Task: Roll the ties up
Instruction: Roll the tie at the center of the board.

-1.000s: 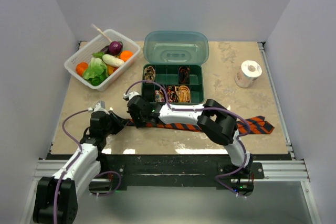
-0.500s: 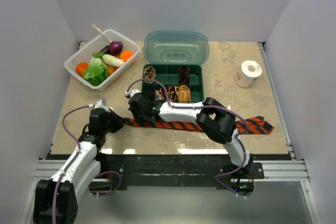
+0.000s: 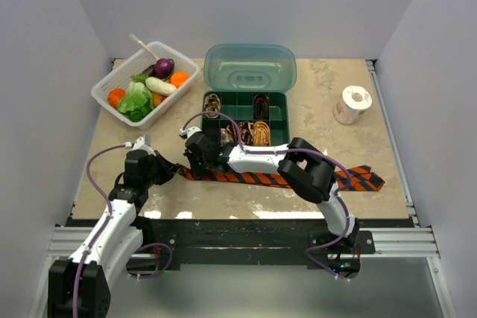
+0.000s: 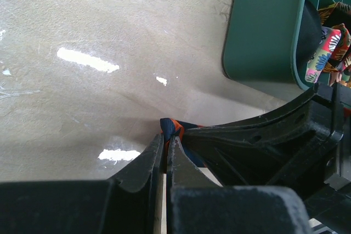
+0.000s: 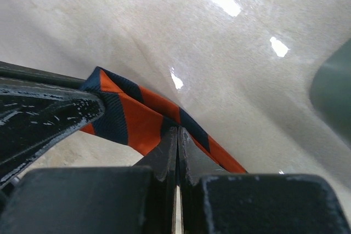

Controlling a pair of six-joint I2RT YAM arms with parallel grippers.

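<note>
An orange-red tie (image 3: 257, 179) with dark navy diagonal stripes lies flat along the table's near edge, its wide end at the right. My left gripper (image 3: 173, 171) is shut on the tie's narrow left tip (image 4: 172, 126), with the jaws (image 4: 165, 142) pressed together on the fabric. Right beside it, my right gripper (image 3: 191, 167) is shut on the same tie (image 5: 137, 114), and its fingertips (image 5: 178, 133) pinch the edge a little further in. Small patterned rolled ties (image 3: 260, 132) sit in the compartments of a green box (image 3: 281, 138) and also show in the left wrist view (image 4: 328, 47).
The green box's lid (image 3: 250, 66) stands open behind it. A white basket (image 3: 104, 96) of toy vegetables is at the back left. A white tape roll (image 3: 352, 103) stands at the back right. The green box wall (image 4: 263, 31) is close ahead of the left gripper.
The left gripper has shut on the tie's tip. The tie has shifted slightly left.
</note>
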